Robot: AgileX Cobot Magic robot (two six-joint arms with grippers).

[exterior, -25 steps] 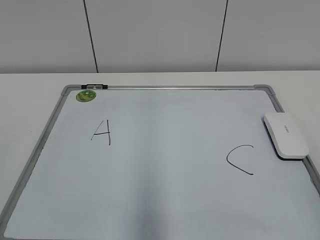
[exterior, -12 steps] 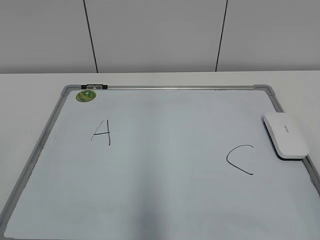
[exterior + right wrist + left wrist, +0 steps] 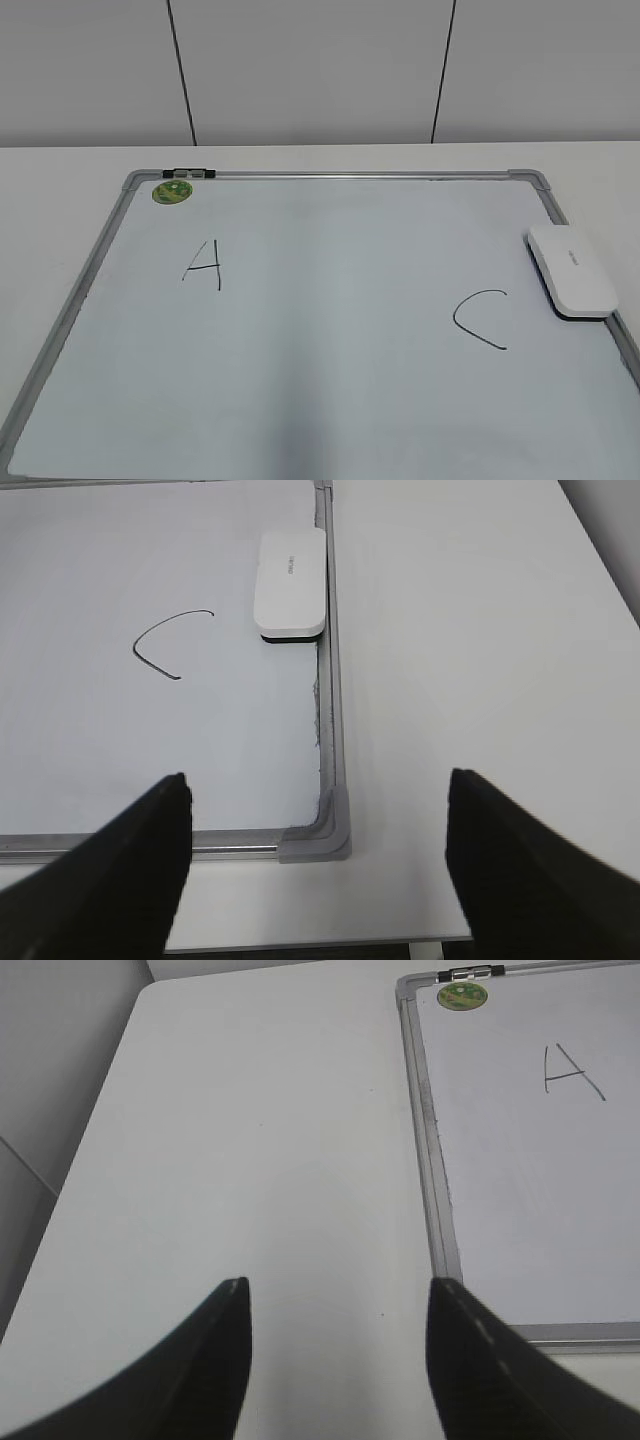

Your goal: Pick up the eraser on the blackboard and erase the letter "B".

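Note:
The white eraser (image 3: 572, 270) lies on the right edge of the blackboard (image 3: 330, 330), next to the frame; it also shows in the right wrist view (image 3: 291, 583). The board bears a black "A" (image 3: 203, 264) at left and a "C" (image 3: 480, 318) at right. No letter "B" shows; the board between them is blank. My left gripper (image 3: 339, 1285) is open and empty over the table left of the board. My right gripper (image 3: 319, 780) is open and empty above the board's near right corner. Neither gripper shows in the exterior view.
A round green magnet (image 3: 172, 190) sits at the board's far left corner, by a black clip (image 3: 188, 173) on the frame. White table (image 3: 250, 1140) lies on both sides of the board, with its edge near my right gripper.

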